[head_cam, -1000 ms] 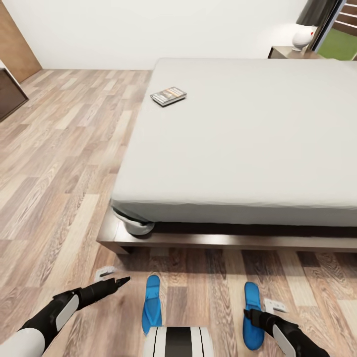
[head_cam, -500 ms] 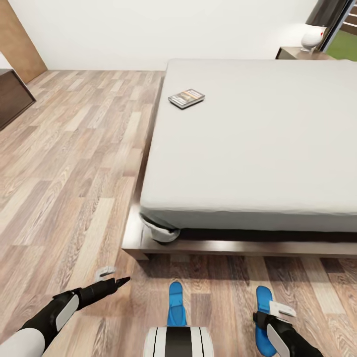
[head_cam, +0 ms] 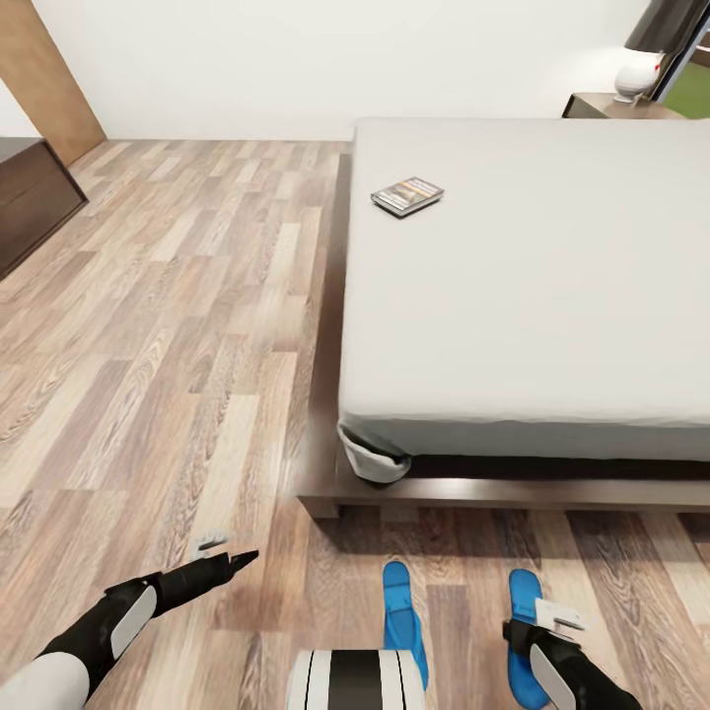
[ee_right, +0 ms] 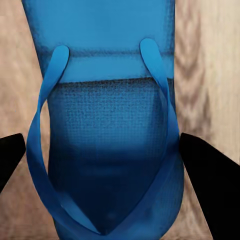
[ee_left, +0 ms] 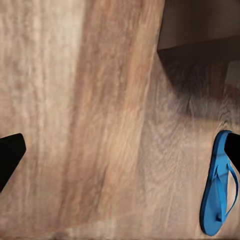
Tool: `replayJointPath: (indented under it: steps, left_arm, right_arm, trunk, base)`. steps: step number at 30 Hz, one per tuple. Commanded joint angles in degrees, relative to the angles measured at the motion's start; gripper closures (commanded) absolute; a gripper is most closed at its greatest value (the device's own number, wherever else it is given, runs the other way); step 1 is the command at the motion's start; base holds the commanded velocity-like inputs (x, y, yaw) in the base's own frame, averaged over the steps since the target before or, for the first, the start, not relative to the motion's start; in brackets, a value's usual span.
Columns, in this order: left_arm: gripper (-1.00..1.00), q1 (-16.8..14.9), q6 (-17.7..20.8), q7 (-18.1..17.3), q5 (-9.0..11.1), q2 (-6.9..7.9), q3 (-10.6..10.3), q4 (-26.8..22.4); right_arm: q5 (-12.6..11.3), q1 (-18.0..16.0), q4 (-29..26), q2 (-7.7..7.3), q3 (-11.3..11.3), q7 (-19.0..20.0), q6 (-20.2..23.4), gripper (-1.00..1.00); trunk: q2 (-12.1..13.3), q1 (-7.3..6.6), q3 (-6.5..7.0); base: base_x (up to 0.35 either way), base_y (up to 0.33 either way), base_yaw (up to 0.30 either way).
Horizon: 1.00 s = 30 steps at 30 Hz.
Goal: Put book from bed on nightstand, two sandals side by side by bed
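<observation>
Stood the right pincer (ee_right: 102, 145), one dark finger (ee_right: 11, 152) on each side of the bright blue flat rubber sandal with thin straps (ee_right: 115, 90), closed on it and gripping it. Hung that sandal flat over the light wood-plank floor (head_cam: 177, 325), heel toward the foot of the large low bed with a light-grey mattress and dark brown wooden frame (head_cam: 552, 296) at twelve o'clock. Lay the second blue sandal (head_cam: 402, 616) at nine o'clock of the first, near it, roughly parallel, with a strip of bare floor between.

Hung the left pincer (ee_left: 122, 152) open wider than the right, holding nothing, above bare planks at nine o'clock of the pair.

Judged the step in hand to be a carry of the right-hand sandal, to bring it closer beside its mate. Best done by:
- keeping the fingers on the sole's edges, not the loose straps;
- holding across the sole's width, squarely, so the sole did not twist out;
- carrying it low, shifting toward nine o'clock and keeping the toe at six o'clock.

Risk, by estimate: a thin flexible sole bending in the grip, or the second sandal nudged askew.

Rested the small dark paperback book with pale lettering (head_cam: 407, 195) on the mattress toward twelve o'clock from the robot, near the bed's nine o'clock edge and well apart from both pincers. Stood the dark brown wooden nightstand (head_cam: 602, 104) far off at two o'clock, with a white rounded lamp (head_cam: 639, 71) on top.
</observation>
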Motion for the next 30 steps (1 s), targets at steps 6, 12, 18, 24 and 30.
replayJointPath:
  steps: [6, 12, 18, 24, 30]
  left_arm:
    - [-1.0, 0.0, 0.5, 0.1, 0.6, 0.07, -0.2, 0.0]
    - [-1.0, 0.0, 0.5, 0.0, 0.6, 0.04, -0.2, 0.0]
    - [-1.0, 0.0, 0.5, 0.1, 0.6, 0.04, -0.2, 0.0]
    - [-1.0, 0.0, 0.4, 0.1, 0.6, 0.04, -0.2, 0.0]
    - [-1.0, 0.0, 0.4, 0.1, 0.6, 0.04, -0.2, 0.0]
  right_arm:
    - [-0.4, 0.0, -0.2, -0.07, 0.5, -0.5, 0.4, 1.0]
    - [-0.4, 0.0, -0.1, -0.12, 0.5, -0.5, 0.4, 1.0]
    - [-0.4, 0.0, -0.2, -0.08, 0.5, -0.5, 0.4, 1.0]
    - [-0.4, 0.0, -0.2, -0.07, 0.5, -0.5, 0.4, 1.0]
    - [-0.4, 0.0, -0.2, -0.08, 0.5, -0.5, 0.4, 1.0]
  trunk:
    - [0.0, -0.01, -0.04]
    - [0.0, -0.01, -0.04]
    - [0.0, -0.01, -0.04]
    - [0.0, -0.01, -0.04]
    - [0.0, -0.01, -0.04]
  base:
    - [0.0, 0.325, 0.0]
    - [0.0, 0.316, 0.0]
    - [0.027, 0.075, 0.0]
    - [0.178, 0.004, 0.0]
    - [0.018, 0.0, 0.0]
